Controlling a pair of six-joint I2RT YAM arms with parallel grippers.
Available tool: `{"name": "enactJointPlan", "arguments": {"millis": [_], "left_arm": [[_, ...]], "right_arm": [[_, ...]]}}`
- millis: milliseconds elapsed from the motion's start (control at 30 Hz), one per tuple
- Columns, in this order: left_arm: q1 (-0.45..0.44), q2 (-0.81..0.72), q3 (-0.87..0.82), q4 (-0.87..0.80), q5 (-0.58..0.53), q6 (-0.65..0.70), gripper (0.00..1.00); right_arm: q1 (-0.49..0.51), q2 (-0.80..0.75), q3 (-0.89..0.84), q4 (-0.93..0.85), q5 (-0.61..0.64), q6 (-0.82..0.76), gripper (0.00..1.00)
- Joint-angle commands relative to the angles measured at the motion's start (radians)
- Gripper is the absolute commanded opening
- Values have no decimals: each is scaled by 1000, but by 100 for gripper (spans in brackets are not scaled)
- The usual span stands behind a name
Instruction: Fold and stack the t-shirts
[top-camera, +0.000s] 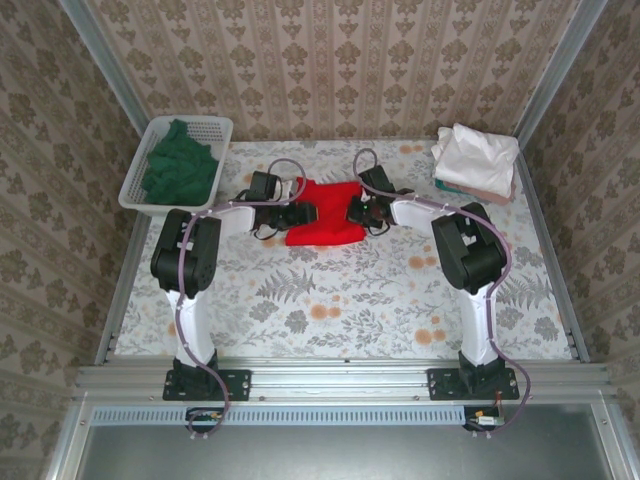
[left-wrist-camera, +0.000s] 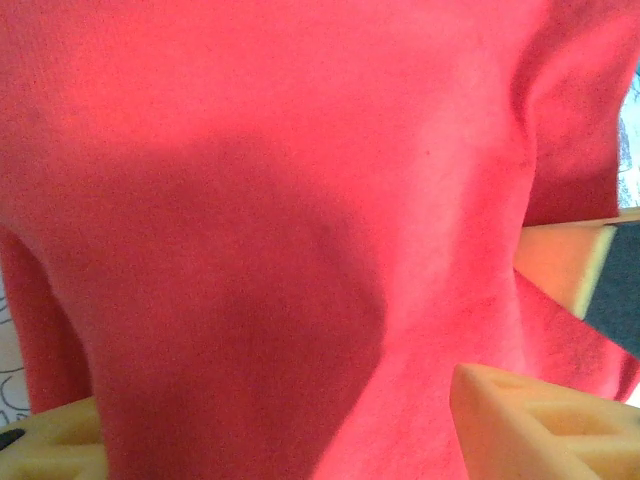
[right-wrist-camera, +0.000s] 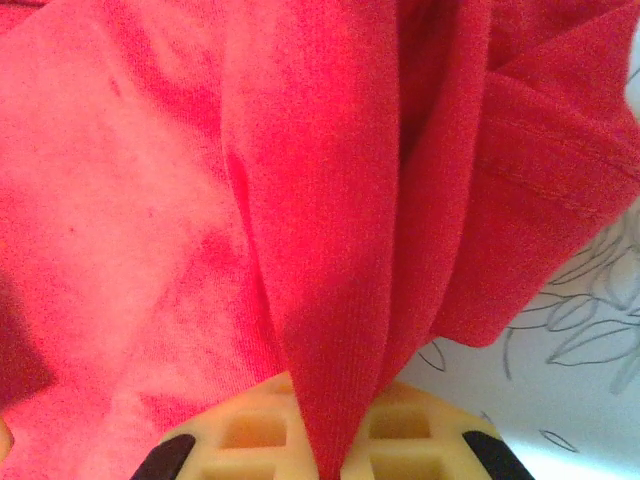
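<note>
- The red t-shirt (top-camera: 325, 215) is a soft, fine-ribbed knit. It lies crumpled into a rough rectangle at the middle of the tabletop (top-camera: 330, 290), nearer the far edge, between my two grippers.
- My right gripper (right-wrist-camera: 320, 440) is closed tight on a thick vertical fold of it, squeezed between my yellow waffle-moulded fingers (right-wrist-camera: 250, 430); a stitched hem shows to the right.
- My left gripper (top-camera: 300, 213) is at the shirt's left edge. Its foam fingers (left-wrist-camera: 530, 420) stand well apart with red cloth bulging between them, and I cannot tell whether they press it.
- The shirt's print is hidden in the folds.
- The green t-shirt (top-camera: 180, 170) is heaped in the white mesh basket (top-camera: 135, 185) at the far left corner.
- The folded white and pastel shirts (top-camera: 477, 158) are stacked at the far right corner.
</note>
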Motion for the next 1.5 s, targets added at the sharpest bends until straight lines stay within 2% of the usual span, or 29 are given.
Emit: {"name": "enactJointPlan", "arguments": {"millis": [0, 333, 433, 500, 600, 767, 900, 1067, 1300, 1467], "left_arm": [[15, -42, -14, -36, 24, 2, 68], [112, -144, -95, -41, 29, 20, 68], [135, -164, -115, -41, 30, 24, 68], [146, -177, -131, -39, 30, 24, 68], [156, -187, -145, -37, 33, 26, 68], [164, -184, -156, -33, 37, 26, 68], [170, -177, -164, -27, 38, 27, 68], [176, -154, -162, -15, 53, 20, 67], [183, -145, -163, -27, 65, 24, 67], [184, -150, -166, -21, 64, 22, 67]], "right_arm": [[-9, -80, 54, -118, 97, -107, 0], [-97, -124, 175, -268, 163, -381, 0], [-124, -105, 268, -327, 216, -473, 0], [-139, -97, 308, -327, 291, -540, 0], [-178, -75, 377, -313, 333, -609, 0], [-249, -27, 513, -320, 381, -646, 0], [-324, -19, 580, -330, 346, -607, 0], [-346, 33, 704, -400, 437, -679, 0], [-354, 43, 703, -292, 587, -830, 0], [-355, 45, 706, -286, 639, -909, 0]]}}
